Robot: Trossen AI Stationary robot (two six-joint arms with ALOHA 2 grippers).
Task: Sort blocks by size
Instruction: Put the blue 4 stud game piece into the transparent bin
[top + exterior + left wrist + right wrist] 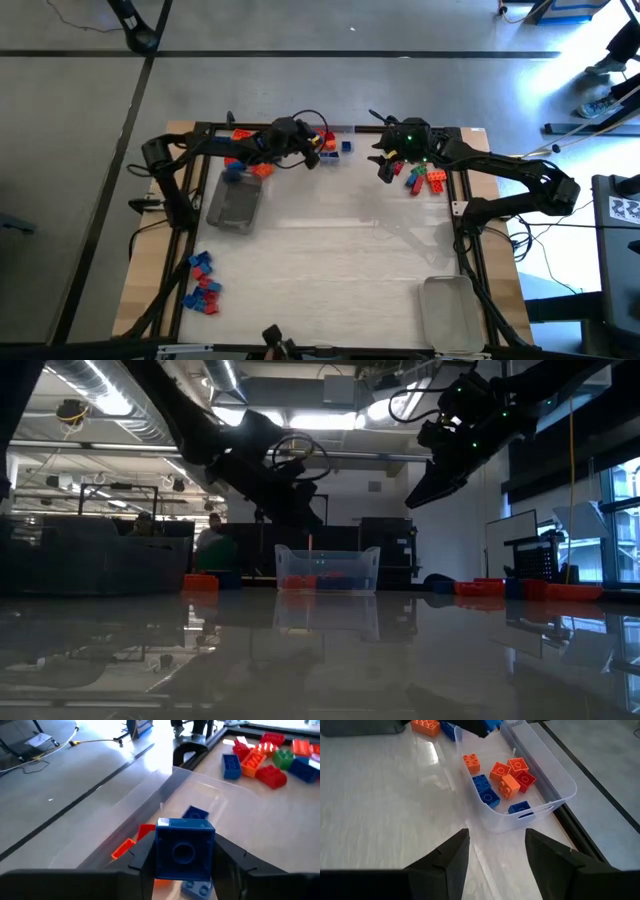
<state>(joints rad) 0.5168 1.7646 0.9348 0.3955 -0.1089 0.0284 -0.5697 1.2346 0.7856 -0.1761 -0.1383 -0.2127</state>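
Left gripper clamps blue block; its underside seems hidden

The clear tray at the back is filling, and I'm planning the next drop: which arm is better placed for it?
Left, probably. Its end effector holds a blue block over the clear tray; the right end effector is open and empty.

Left wrist view: the blue block between the jaws hides most of the tray contents beyond it from you; only parts of some orange, red and blue blocks show. High view: block sizes too small to tell. Low view: tray contents blurred.
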